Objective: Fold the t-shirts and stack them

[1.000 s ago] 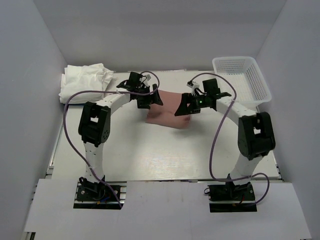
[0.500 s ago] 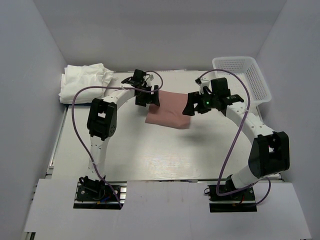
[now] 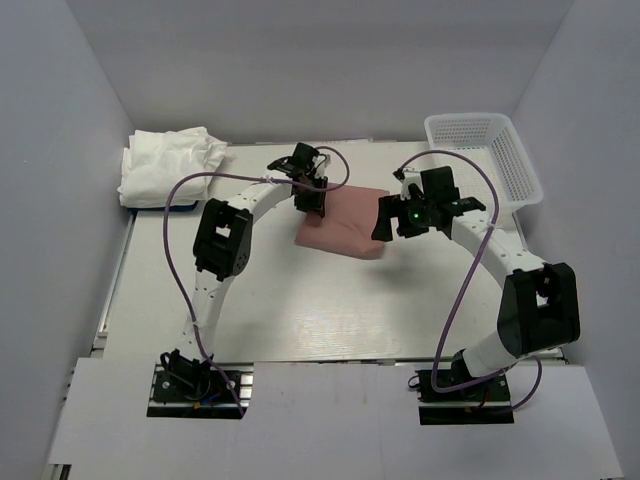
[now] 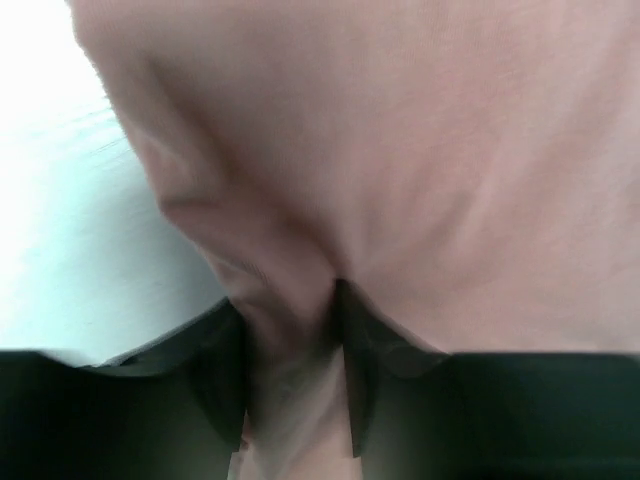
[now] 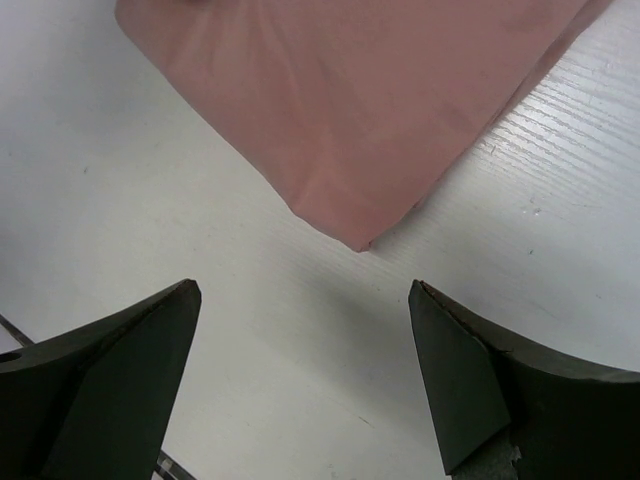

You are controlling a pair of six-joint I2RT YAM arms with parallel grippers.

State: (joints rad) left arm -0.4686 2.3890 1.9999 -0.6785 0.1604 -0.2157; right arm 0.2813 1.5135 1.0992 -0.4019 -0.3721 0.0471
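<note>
Lying folded on the bench [image 3: 300, 300], the pink t-shirt [image 3: 345, 225] is pinched by the left end effector [image 3: 318, 203]; the right end effector [image 3: 388, 222] is held spread beside it. White t-shirts [image 3: 170, 165] are piled far-left, well apart from the mesh basket [image 3: 520, 170].

Left fingers [image 4: 220, 380] pinched, right fingers [image 5: 470, 385] spread

A folded pink t-shirt [image 5: 350, 100] filled the view from 10 o'clock across to 2 o'clock, its cloth smooth with faint creases. One folded corner pointed toward 6 o'clock and lay flat on the white tabletop [image 5: 560, 230], whose surface showed fine grain lines at 3 o'clock. The right tool [image 5: 302, 290] hovered just short of that corner, its two dark fingers [image 5: 110, 380] spread wide at 7 and 5 o'clock, apart from the shirt, with bare tabletop between them.
</note>
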